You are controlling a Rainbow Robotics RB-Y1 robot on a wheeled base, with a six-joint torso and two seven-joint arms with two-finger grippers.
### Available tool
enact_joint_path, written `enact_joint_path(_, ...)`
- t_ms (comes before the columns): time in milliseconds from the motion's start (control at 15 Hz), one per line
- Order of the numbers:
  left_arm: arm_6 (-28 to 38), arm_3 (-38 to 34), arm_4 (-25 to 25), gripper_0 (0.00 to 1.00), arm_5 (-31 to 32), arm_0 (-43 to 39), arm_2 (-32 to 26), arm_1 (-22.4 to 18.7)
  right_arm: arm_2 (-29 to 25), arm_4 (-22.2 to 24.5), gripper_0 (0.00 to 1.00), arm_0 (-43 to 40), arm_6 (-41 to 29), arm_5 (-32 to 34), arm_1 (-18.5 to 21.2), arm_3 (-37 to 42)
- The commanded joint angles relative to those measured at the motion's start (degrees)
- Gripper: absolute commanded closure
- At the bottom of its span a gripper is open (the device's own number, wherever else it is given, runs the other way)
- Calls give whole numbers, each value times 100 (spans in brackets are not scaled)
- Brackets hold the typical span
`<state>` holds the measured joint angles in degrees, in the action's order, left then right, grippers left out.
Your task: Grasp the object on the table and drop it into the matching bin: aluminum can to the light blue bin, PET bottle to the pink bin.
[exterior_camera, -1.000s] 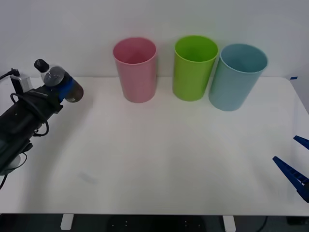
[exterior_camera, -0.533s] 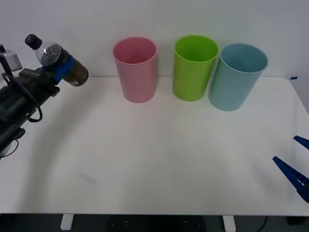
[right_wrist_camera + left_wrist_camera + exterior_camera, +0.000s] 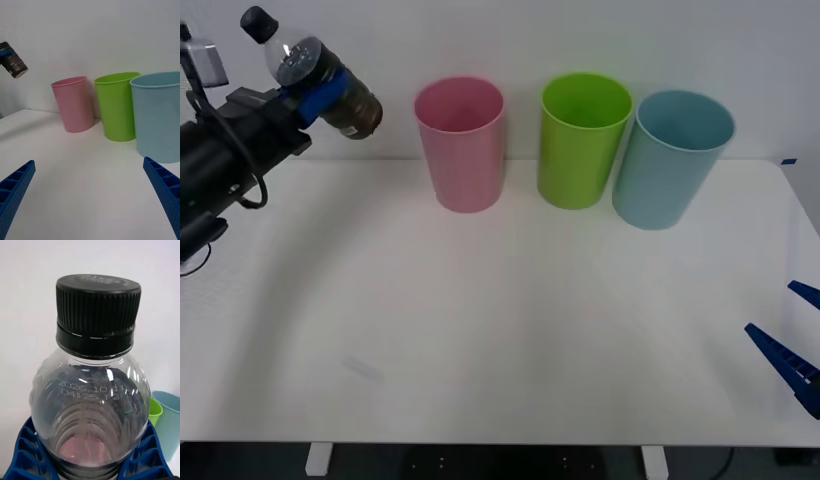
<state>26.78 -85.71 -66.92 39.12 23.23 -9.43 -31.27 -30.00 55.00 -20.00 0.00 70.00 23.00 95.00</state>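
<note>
Front view: left gripper (image 3: 308,92) clenched round PET bottle (image 3: 320,78), aloft left of pink bin (image 3: 461,145); right gripper (image 3: 792,340) released, parked high over desk (image 3: 510,330)

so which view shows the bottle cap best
The left wrist view: the black cap sits close up, ribbing plain, above the bottle held in the left claw. The front view shows the cap small and far. The right wrist view catches just the bottle's base.

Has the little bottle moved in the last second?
Yes. The bottle, held in the left pincer, has risen and shifted toward the pink bin.
</note>
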Motion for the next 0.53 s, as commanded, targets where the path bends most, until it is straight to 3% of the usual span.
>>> enact_joint_path(67, 73, 556, -164, 100, 8, 630, 231, 7, 0, 0, 0, 0, 0, 0, 0, 0)
enact_joint_path(533, -67, 2683, -832, 100, 8, 2573, 1048, 209, 0, 0, 0, 0, 0, 0, 0, 0)
